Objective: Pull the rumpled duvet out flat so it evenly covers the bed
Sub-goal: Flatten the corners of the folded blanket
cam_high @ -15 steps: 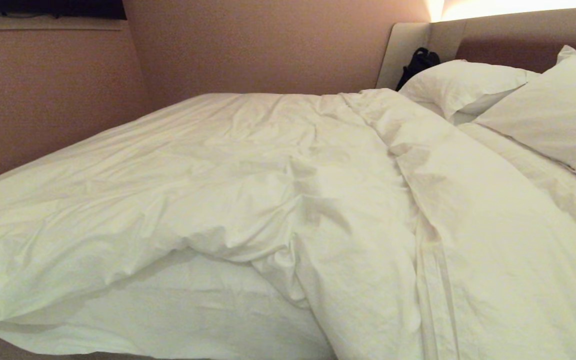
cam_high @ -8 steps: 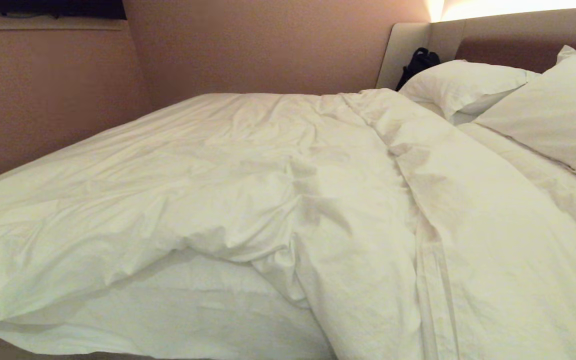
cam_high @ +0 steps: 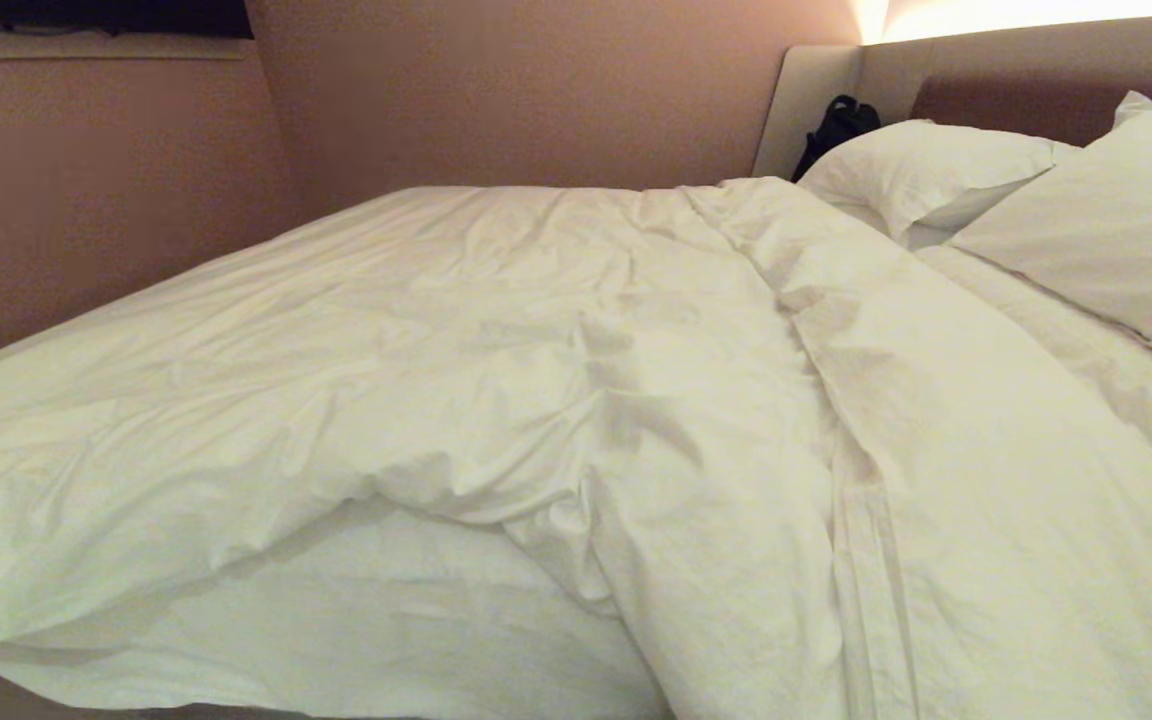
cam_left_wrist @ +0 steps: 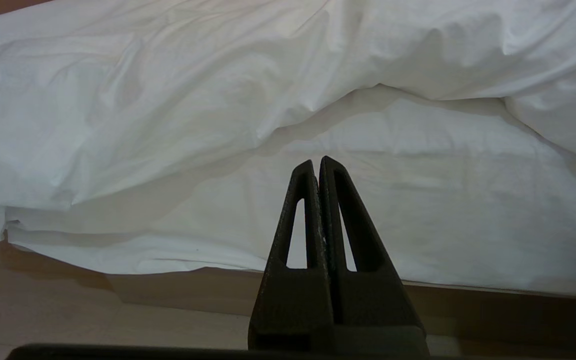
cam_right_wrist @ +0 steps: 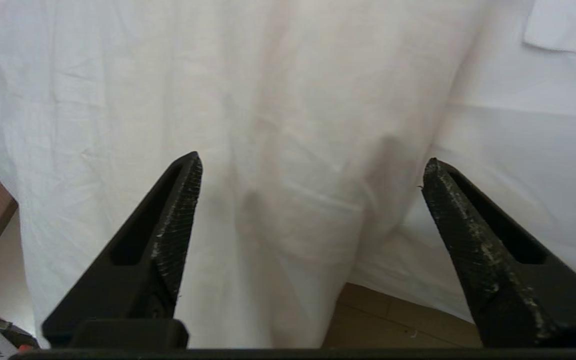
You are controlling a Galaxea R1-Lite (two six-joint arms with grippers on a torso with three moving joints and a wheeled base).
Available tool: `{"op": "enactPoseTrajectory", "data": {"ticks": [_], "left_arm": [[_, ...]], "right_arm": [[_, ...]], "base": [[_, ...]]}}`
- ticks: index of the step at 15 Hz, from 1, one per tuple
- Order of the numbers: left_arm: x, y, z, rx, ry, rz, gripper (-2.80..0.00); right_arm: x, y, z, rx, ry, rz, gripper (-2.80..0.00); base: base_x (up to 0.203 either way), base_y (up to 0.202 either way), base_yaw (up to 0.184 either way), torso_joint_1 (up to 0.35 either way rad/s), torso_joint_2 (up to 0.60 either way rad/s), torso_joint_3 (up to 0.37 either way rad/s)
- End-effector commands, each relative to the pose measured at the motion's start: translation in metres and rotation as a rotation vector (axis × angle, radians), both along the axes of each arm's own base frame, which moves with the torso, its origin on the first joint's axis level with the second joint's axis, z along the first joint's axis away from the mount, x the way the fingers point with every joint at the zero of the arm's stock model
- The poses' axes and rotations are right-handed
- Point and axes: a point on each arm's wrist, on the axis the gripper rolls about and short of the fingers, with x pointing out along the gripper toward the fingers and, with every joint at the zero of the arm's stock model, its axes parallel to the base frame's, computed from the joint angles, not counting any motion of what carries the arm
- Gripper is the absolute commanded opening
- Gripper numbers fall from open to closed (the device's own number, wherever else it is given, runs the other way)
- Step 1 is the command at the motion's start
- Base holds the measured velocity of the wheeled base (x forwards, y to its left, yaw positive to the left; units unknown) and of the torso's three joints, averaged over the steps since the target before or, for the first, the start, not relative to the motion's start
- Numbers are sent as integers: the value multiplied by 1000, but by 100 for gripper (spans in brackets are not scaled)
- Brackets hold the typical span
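Facing hanging duvet (cam_right_wrist: 288,150), right hand (cam_right_wrist: 313,172) spread, empty.

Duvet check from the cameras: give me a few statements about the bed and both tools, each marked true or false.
1. The duvet lies flat and covers the whole mattress. False: it is rumpled, and a patch of the bare sheet shows at the near edge.
2. The right tool is open, with hanging duvet cloth in front of it. True.
3. The left tool grips the duvet edge. False: it is shut on nothing, short of the bed's side.
4. Two pillows lie by the headboard. True.
5. A dark object sits beside the far pillow. True.
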Motion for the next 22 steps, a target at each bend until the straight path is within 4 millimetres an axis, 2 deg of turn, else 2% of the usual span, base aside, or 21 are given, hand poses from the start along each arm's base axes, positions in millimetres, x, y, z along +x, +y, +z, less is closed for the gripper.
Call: {"op": "enactPoseTrajectory", "data": {"ticks": [1,6,13,18,19,20,22], "left_arm": [[0,0,0,0,0,1,-280],[0,0,0,0,-2,1,-280],[0,0,0,0,-2,1,-280],[0,0,0,0,-2,1,-280],[0,0,0,0,-2,1,-280],[0,0,0,0,-1,1,-280],[0,0,0,0,0,1,-280]], "right_arm": [[2,-1,-6,16,0,7,0],[12,-19,-20,29,11,8,0],[20,13,-25,15,39,101,0],[24,21,-21,12,38,130,0],[23,22,-22,18,41,129,-109],[23,22,-22,18,41,129,-280],[23,22,-22,18,41,129,-280]], "base": [[0,0,0,0,0,0],[0,0,0,0,0,0],[0,0,0,0,0,0],[0,0,0,0,0,0],[0,0,0,0,0,0],[0,0,0,0,0,0],[0,0,0,0,0,0]]}}
